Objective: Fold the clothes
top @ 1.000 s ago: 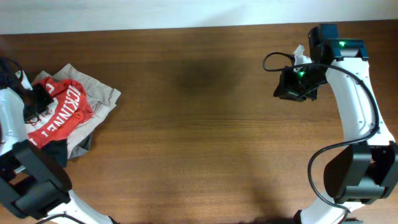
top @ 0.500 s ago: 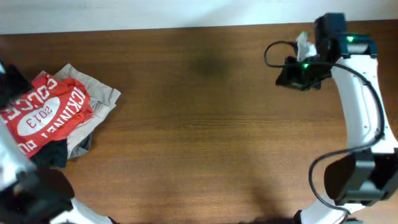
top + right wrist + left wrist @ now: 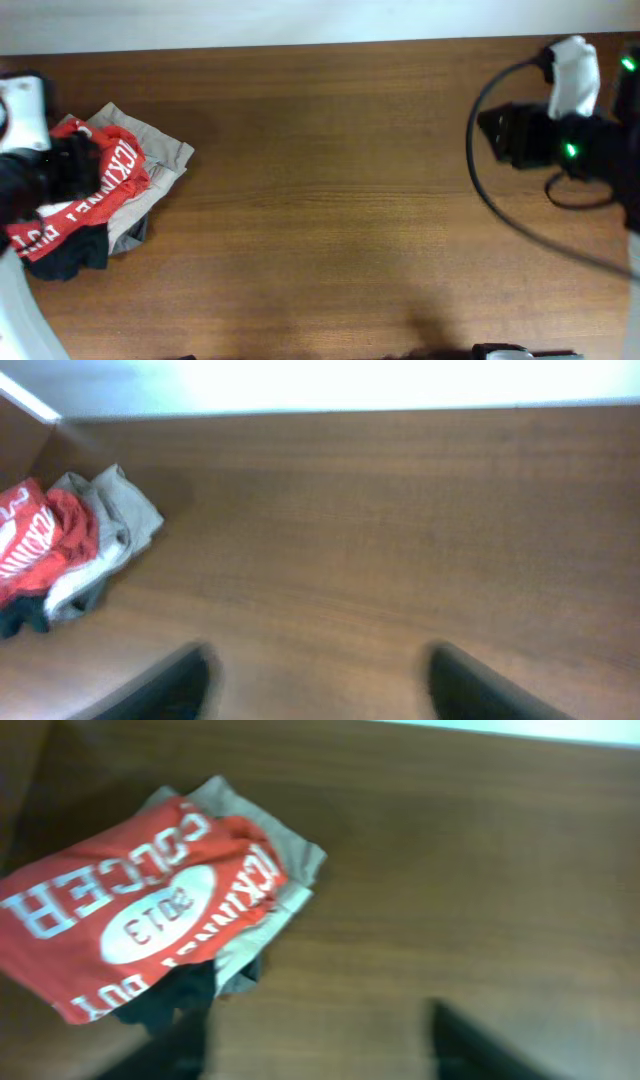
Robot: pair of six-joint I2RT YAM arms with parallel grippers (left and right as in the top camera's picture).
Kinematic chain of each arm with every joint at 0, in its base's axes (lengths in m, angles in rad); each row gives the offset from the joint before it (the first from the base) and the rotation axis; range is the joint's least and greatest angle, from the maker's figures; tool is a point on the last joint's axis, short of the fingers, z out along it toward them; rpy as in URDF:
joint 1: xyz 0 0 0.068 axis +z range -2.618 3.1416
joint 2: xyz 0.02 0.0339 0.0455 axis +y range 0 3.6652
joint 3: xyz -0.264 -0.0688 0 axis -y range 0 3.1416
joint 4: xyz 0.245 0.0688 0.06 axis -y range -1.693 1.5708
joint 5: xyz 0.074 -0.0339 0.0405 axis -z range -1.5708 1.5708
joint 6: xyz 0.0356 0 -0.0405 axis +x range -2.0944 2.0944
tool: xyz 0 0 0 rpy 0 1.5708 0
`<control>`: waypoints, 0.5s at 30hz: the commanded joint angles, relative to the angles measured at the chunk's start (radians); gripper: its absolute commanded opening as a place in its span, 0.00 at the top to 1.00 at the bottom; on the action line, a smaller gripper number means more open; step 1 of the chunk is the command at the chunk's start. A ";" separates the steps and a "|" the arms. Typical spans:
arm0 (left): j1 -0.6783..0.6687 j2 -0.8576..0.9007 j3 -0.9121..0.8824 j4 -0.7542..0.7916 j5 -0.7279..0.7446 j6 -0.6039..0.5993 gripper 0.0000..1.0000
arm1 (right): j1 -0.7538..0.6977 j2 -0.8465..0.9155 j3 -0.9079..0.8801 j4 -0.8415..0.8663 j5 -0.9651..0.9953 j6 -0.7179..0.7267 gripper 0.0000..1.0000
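The clothes lie in a crumpled pile at the table's left end: a red T-shirt (image 3: pixel 120 168) with white lettering on top of a beige garment (image 3: pixel 160 150) and a dark one (image 3: pixel 65 258). The left wrist view shows the red T-shirt (image 3: pixel 130 915) at upper left, its lettering facing up. My left gripper (image 3: pixel 72 165) hovers blurred over the pile's left part, and in its own view the left gripper (image 3: pixel 320 1042) is open over bare wood just right of the pile. My right gripper (image 3: pixel 503 135) hangs far right, and the right wrist view shows the right gripper (image 3: pixel 320 680) open and empty.
The brown wooden table (image 3: pixel 320 200) runs between the pile and the right arm. A black cable (image 3: pixel 480 190) loops from the right arm over the table's right side. The table's far edge meets a pale wall (image 3: pixel 330 385).
Both grippers have gone from shut to open. The left arm pulled off the pile and now sits blurred over its left side. The right arm swung right and rose.
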 commanded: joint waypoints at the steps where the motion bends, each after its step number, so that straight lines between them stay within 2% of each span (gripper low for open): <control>1: -0.042 -0.039 -0.035 0.000 -0.035 0.025 0.01 | 0.005 -0.012 0.004 -0.026 -0.005 -0.014 0.01; 15: -0.042 -0.047 -0.037 0.003 -0.034 0.024 0.01 | 0.005 -0.015 0.004 -0.053 -0.006 -0.014 0.01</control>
